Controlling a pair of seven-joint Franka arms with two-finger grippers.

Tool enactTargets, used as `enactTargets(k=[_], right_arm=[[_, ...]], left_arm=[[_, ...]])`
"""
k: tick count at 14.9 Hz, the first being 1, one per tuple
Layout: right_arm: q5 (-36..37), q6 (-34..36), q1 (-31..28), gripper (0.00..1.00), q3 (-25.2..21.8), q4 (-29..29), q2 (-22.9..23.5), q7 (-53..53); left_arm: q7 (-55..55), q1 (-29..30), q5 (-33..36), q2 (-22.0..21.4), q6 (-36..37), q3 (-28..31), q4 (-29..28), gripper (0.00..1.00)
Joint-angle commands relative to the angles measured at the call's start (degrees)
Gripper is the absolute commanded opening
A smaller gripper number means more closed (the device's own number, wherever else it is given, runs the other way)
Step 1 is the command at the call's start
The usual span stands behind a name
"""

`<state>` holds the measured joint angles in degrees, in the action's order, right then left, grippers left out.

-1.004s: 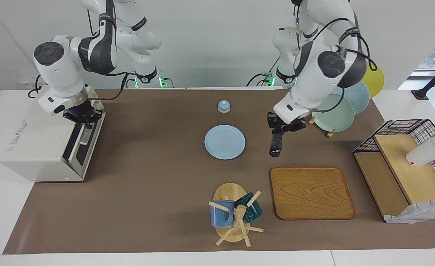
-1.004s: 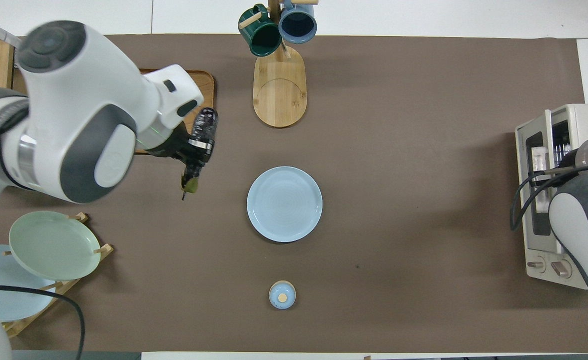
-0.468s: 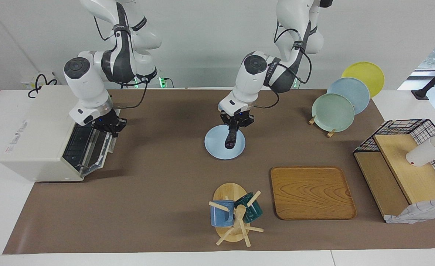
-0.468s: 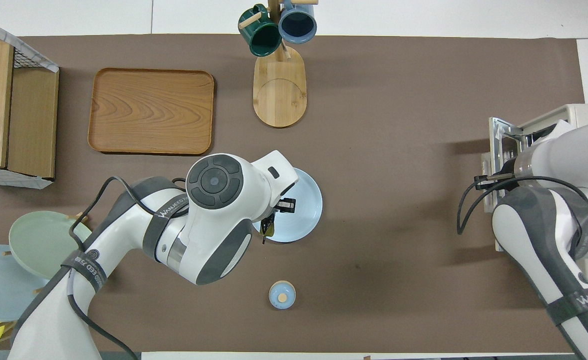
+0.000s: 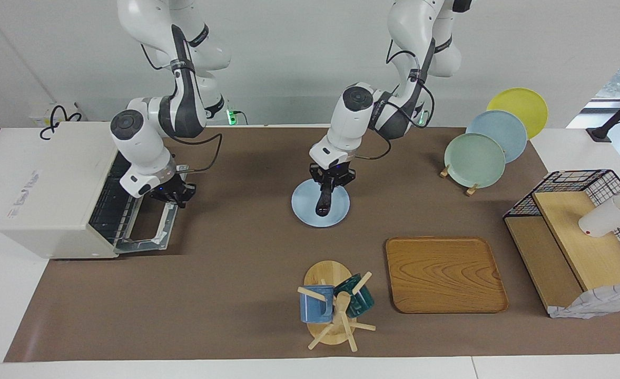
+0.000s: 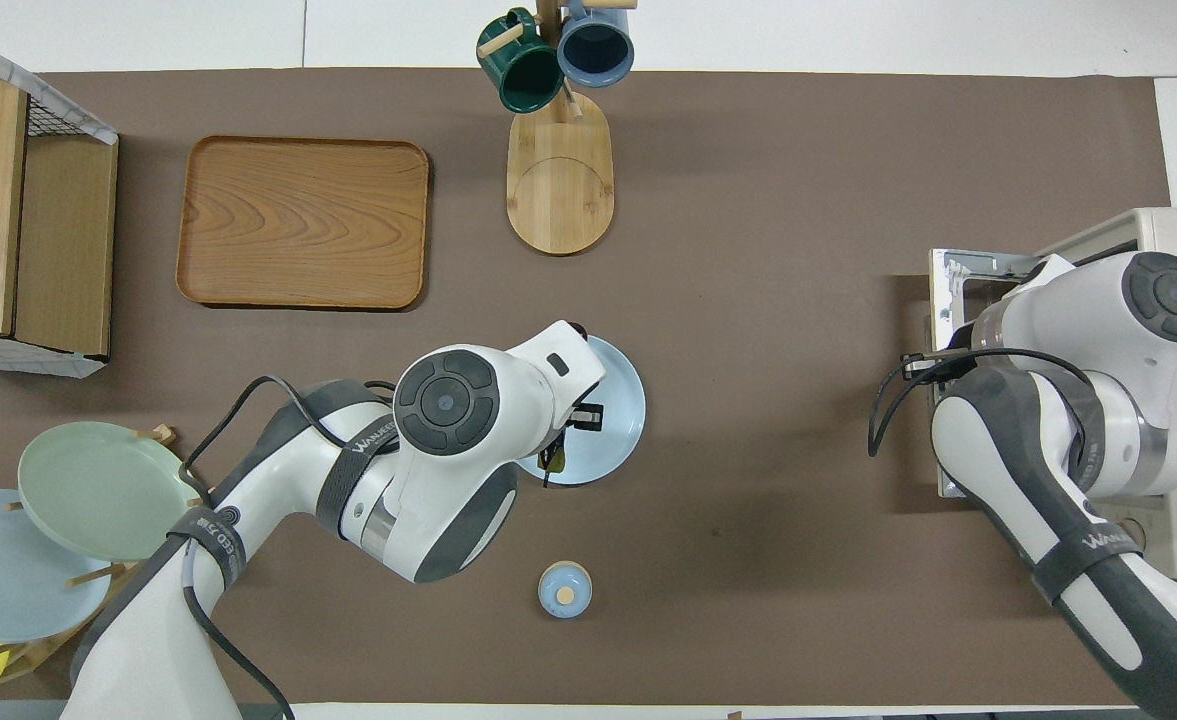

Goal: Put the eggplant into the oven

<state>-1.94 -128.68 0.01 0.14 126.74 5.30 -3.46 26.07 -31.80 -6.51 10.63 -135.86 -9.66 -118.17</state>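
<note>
Oven (image 5: pixel 51 195) door now swung fully down under the right gripper (image 5: pixel 171 196), grip unclear.
Left gripper (image 5: pixel 330 178) clamps the eggplant (image 5: pixel 322 202) over the blue plate (image 5: pixel 300 208), its long axis running away from the robots, stem toward them.

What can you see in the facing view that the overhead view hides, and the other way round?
Only the facing view shows the left pincer shut on the eggplant over the blue plate, the oven rack, and the right pincer at the lowered door.

Only the overhead view shows inside both mugs.

Both show the wooden tray.
</note>
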Motion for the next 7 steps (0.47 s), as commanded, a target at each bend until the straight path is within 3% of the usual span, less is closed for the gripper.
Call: enactTargets(k=[1, 2, 3, 4, 5, 7], right_arm=[[2.6, -2.7, -2.5, 0.00, -1.9, -0.2, 1.1, -0.9], [2.6, -2.7, -1.8, 0.00, -1.9, -0.2, 1.1, -0.5], [2.6, -3.2, -0.4, 0.00, -2.0, 0.2, 1.1, 0.7], [2.6, -3.8, -0.2, 0.00, -2.0, 0.6, 1.1, 2.3], [2.6, -4.4, 0.0, 0.00, -1.9, 1.0, 1.2, 3.3], [2.5, -5.4, 0.0, 0.00, -1.9, 0.9, 3.2, 3.4]], left_arm=[[0.3, -1.1, -0.8, -0.5, -2.7, 1.0, -2.1, 0.00], [0.1, -1.0, -0.8, -0.6, -2.7, 1.0, -2.1, 0.00], [0.0, -1.0, -0.8, -0.5, -2.7, 1.0, -2.0, 0.31], [0.0, -1.0, -0.8, -0.6, -2.7, 1.0, -2.1, 0.84], [0.1, -0.9, -0.8, -0.6, -2.5, 1.0, -1.9, 1.00], [0.8, -0.9, -0.8, -0.3, -1.8, 1.3, -0.9, 1.00]])
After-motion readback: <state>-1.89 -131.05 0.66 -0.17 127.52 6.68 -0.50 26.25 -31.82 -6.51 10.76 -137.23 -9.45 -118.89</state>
